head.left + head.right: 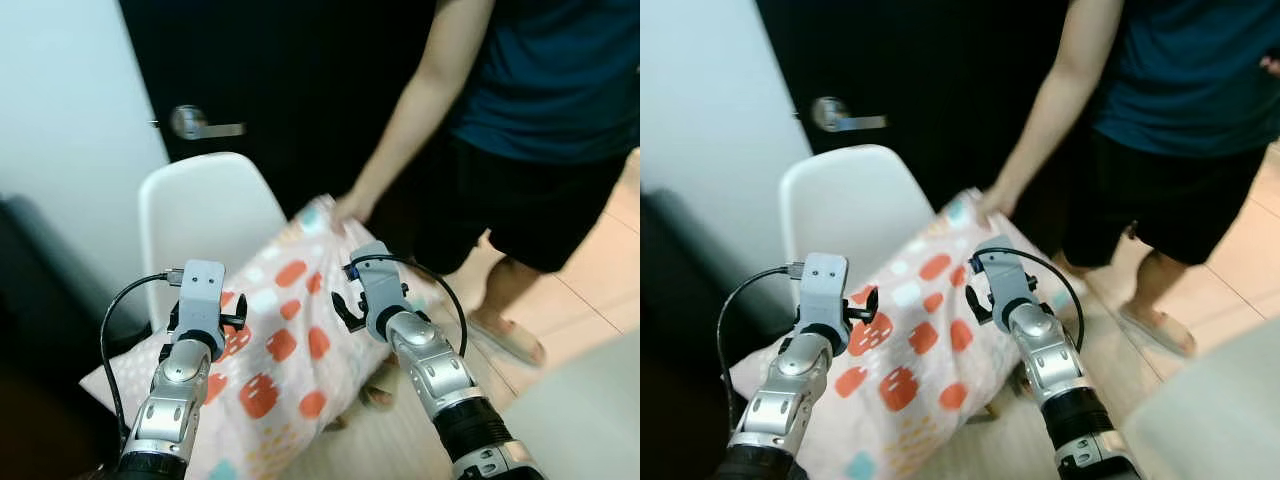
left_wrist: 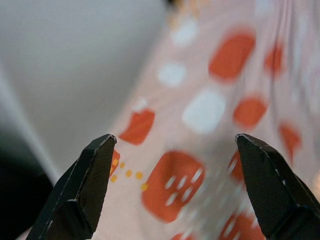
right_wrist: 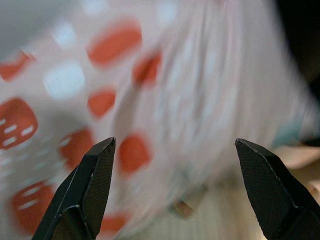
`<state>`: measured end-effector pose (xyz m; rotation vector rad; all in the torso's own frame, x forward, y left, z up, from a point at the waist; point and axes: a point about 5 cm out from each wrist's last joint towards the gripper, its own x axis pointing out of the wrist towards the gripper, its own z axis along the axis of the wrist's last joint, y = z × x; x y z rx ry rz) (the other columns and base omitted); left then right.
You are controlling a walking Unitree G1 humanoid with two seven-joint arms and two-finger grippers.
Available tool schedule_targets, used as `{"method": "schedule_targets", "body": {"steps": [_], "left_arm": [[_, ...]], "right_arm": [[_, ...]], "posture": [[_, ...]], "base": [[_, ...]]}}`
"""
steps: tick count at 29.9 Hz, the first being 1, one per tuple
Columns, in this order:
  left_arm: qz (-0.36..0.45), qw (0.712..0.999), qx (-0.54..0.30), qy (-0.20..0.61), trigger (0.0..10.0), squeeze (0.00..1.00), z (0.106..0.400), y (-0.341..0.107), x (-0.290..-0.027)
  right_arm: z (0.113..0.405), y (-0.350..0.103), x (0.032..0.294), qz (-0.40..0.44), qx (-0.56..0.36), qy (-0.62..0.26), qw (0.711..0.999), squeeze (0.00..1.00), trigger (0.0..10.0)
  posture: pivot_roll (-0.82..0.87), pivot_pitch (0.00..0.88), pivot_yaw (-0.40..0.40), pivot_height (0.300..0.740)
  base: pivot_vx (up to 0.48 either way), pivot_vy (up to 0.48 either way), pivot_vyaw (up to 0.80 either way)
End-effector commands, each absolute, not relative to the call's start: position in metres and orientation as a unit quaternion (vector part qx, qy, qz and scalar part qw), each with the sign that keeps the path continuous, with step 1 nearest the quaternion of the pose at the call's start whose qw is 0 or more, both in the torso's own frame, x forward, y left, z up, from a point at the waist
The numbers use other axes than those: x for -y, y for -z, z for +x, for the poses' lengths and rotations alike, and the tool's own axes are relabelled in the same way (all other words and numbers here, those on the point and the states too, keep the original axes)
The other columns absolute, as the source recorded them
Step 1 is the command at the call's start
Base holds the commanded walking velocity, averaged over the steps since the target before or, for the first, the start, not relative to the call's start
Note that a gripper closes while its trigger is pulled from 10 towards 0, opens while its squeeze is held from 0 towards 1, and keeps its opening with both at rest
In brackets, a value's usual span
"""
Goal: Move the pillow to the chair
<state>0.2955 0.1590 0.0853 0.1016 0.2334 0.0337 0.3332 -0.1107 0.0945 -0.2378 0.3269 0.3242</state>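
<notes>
Pillow (image 1: 285, 345) hangs in front of white chair (image 1: 205, 215) beside dark door (image 1: 290, 80).

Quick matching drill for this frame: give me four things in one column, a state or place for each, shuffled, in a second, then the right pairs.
Things:
1. pillow
2. chair
3. left pincer
4. person's hand

States or places:
A. white, standing in front of the dark door
B. open, fingers wide, pointed at the patterned fabric
C. holding the pillow's far corner
D. pink with orange patches, hanging in front of the chair

Pairs: 1-D, 2-A, 3-B, 4-C
</notes>
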Motion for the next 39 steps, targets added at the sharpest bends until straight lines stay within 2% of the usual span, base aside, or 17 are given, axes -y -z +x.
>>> {"method": "schedule_targets", "body": {"steps": [1, 24, 39], "left_arm": [[0.05, 0.992, -0.118, -0.019, 10.0, 0.0, 0.295, -0.086, -0.159], [0.06, 0.991, -0.123, -0.013, 10.0, 0.0, 0.296, -0.085, -0.16], [0.076, 0.991, -0.112, 0.0, 10.0, 0.0, 0.305, -0.091, -0.16]], "right_arm": [[0.332, -0.094, 0.112, -0.111, -0.168, -0.158, 0.967, 0.0, 10.0], [0.332, -0.098, 0.112, -0.113, -0.172, -0.153, 0.966, 0.0, 10.0], [0.331, -0.108, 0.119, -0.08, -0.168, -0.125, 0.975, 0.0, 10.0]], "posture": [[0.01, 0.07, -0.002, 0.74], [0.01, 0.057, 0.003, 0.74], [0.0, 0.071, 0.024, 0.74]], "base": [[0.0, 0.0, -0.8], [0.0, 0.0, -0.8], [0.0, 0.0, -0.8]]}}
